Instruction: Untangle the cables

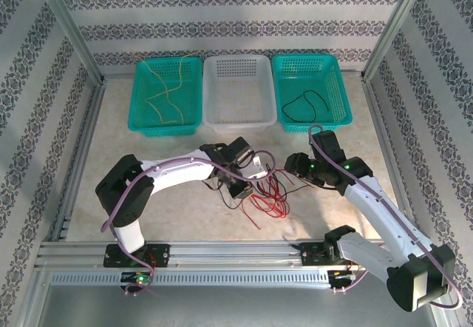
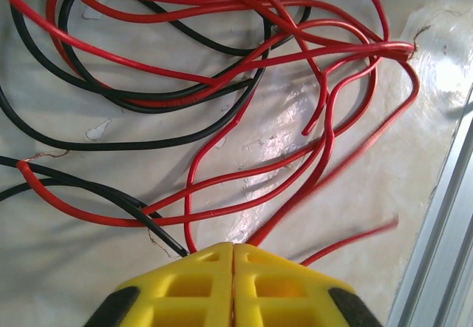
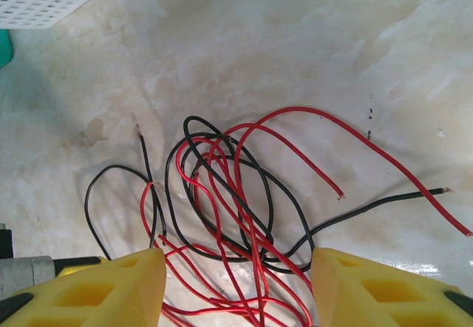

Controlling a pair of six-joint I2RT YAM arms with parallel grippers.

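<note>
**A:** Top view. The thin red and black cables (image 1: 267, 194) lay knotted in one heap on the pale marbled bench (image 1: 177, 149), near the middle of its near edge. The left gripper (image 1: 242, 186) sat at the heap's left side and the right gripper (image 1: 295, 166) just beside its right. Along the far edge stood a teal perforated plastic basket (image 1: 137, 109) holding yellow wire loops (image 1: 166, 94), a white perforated plastic basket (image 1: 238, 123), and a second teal basket (image 1: 344, 112) holding one black wire (image 1: 303, 105).

**B:** And the left wrist view?

**A:** The left claw's yellow fingers (image 2: 192, 290) were pressed together. Two red strands and a black one ran in under the tips. I could not tell which, if any, was pinched.

**B:** The risk there?

**A:** If more than one strand was caught, a pull would probably cinch the crossings tighter instead of drawing one cable free.

**B:** Right wrist view?

**A:** The right claw's yellow fingers (image 3: 118, 290) stood apart, straddling the heap and holding nothing. With nothing pinning the knot, I judged the whole heap could slide across the bench behind the left arm. The loose ends could hook other loops. The claws were also close enough that a careless sweep could knock them together.
</note>
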